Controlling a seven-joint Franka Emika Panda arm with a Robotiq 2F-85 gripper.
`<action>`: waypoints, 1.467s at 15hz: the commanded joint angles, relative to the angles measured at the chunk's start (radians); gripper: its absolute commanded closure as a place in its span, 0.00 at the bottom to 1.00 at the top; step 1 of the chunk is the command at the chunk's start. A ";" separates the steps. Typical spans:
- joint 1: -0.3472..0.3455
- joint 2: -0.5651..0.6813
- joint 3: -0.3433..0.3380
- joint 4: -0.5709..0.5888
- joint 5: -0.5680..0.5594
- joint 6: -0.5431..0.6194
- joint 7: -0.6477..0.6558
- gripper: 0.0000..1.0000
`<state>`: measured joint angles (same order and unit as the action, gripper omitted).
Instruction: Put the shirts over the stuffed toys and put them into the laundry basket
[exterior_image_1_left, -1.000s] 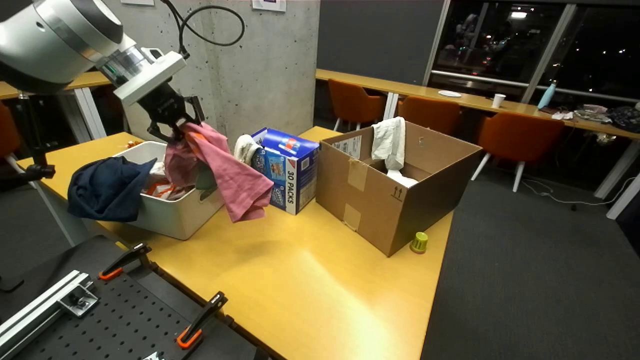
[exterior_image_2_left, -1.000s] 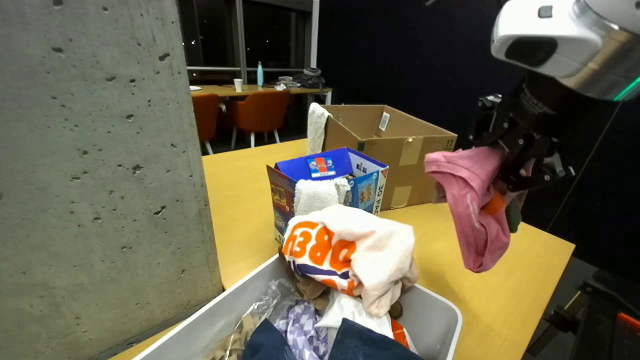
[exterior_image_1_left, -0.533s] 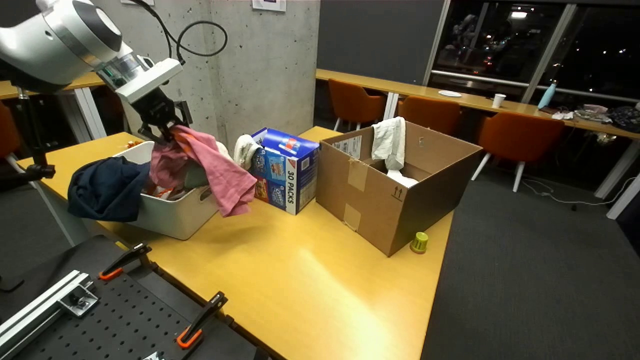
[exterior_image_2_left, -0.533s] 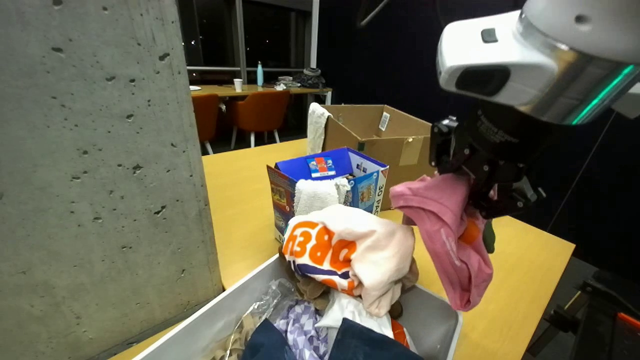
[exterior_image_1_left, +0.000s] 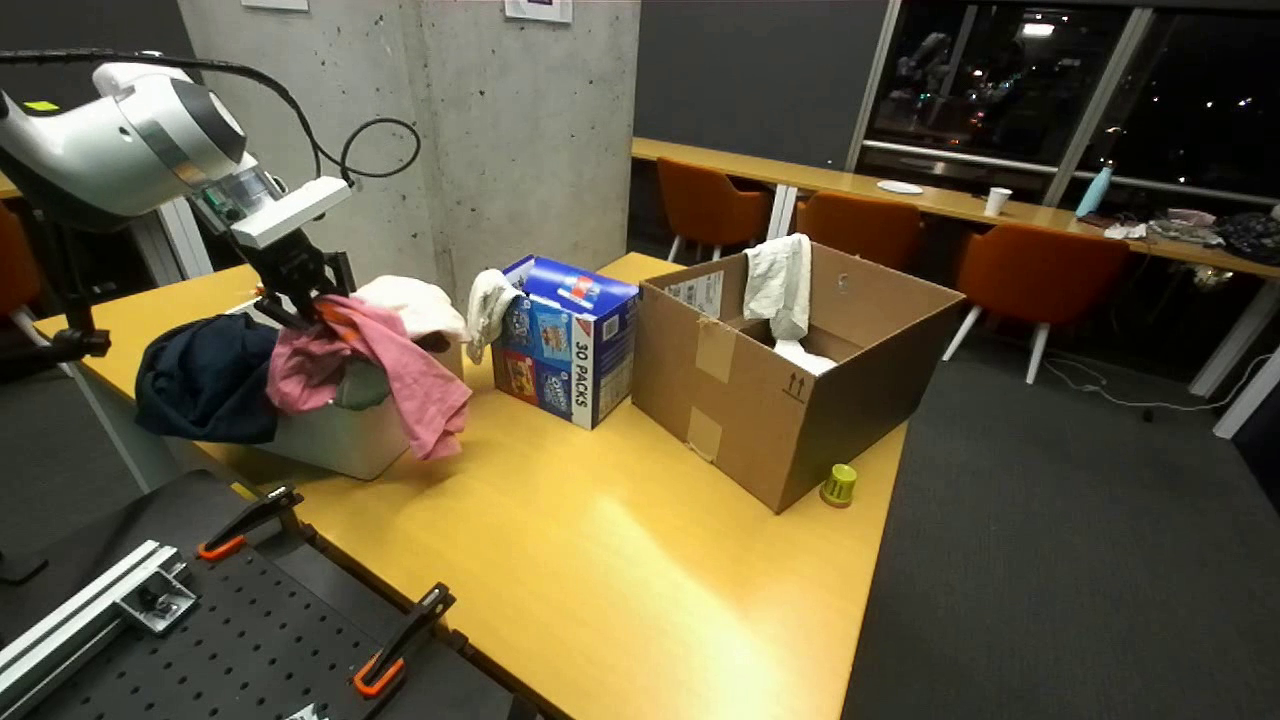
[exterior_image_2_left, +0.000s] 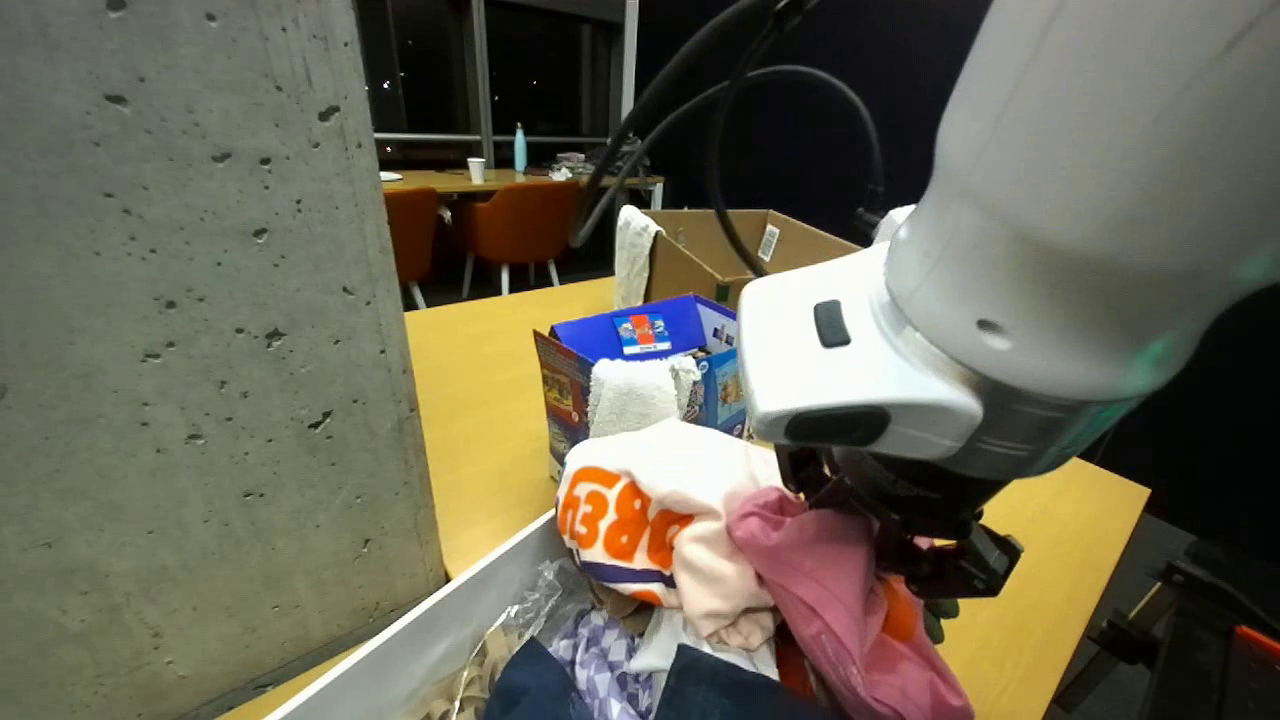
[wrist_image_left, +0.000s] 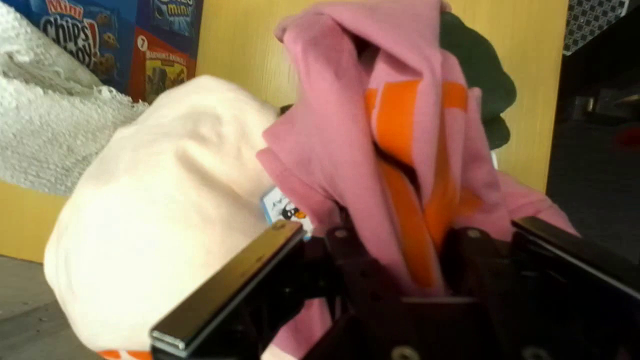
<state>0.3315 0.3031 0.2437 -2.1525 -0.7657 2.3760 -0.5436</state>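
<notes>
A pink shirt with an orange stripe (exterior_image_1_left: 405, 360) hangs at my gripper (exterior_image_1_left: 310, 298), over the white bin (exterior_image_1_left: 340, 435). It also shows in the wrist view (wrist_image_left: 330, 90). Part of a dark green thing (wrist_image_left: 475, 75) sticks out of it. In the wrist view my gripper's (wrist_image_left: 407, 225) fingers are nearly closed. The pink cloth runs between them towards the palm; the far tips are partly hidden. A cream shirt with orange letters (exterior_image_2_left: 640, 500) covers a brown plush (exterior_image_2_left: 615, 600) in the bin. The pink shirt appears against it in an exterior view (exterior_image_2_left: 810, 580).
Navy cloth (exterior_image_1_left: 205, 380) hangs over the bin's edge. Purple checked cloth (exterior_image_2_left: 605, 660) lies inside. A blue snack box (exterior_image_1_left: 590, 340) with a white cloth (exterior_image_1_left: 490, 310) stands beside it. Further off is a cardboard box (exterior_image_1_left: 735, 410) with a green cup (exterior_image_1_left: 838, 485). A concrete pillar (exterior_image_2_left: 220, 300) is close.
My gripper and the pink shirt have moved down and towards the bin, leftward in both exterior views. The pink shirt now overlaps the cream shirt, which looks slightly pushed.
</notes>
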 joint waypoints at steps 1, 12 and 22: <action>0.003 0.076 0.036 0.096 0.004 -0.065 -0.065 0.94; 0.036 0.125 0.056 0.170 0.003 -0.174 -0.111 0.12; 0.044 -0.090 0.074 -0.012 -0.051 -0.148 0.048 0.00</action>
<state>0.3975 0.3260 0.3097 -2.0784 -0.7896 2.2135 -0.5460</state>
